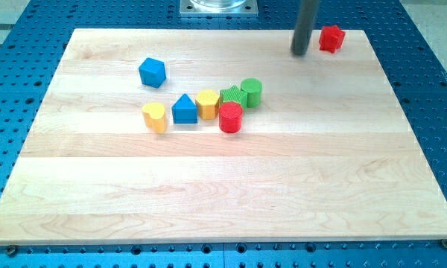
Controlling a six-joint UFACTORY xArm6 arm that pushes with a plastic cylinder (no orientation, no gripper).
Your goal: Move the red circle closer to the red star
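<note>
The red circle [230, 117] sits near the centre of the wooden bench [208, 193], at the 4 o'clock end of a huddle of blocks. You see it touching the green block [232, 95] at its 12 o'clock, whose shape is hard to make out, with the green cylinder [251, 91] just beside that at 1 o'clock. At the circle's 10 o'clock lies the yellow block [208, 103], then the blue triangle [184, 109] and the yellow cylinder-like block [155, 117] run on toward 9 o'clock. A blue block [152, 72], angular in outline, stands apart at the huddle's 10 o'clock. The red star [331, 38] rests near the bench's far corner, well apart from the circle at its 2 o'clock. Your rod carries no fingers, so nothing is clenched or grasped. My tip [300, 53] stands just beside the star at the star's 8 o'clock, a sliver of wood showing between them.
</note>
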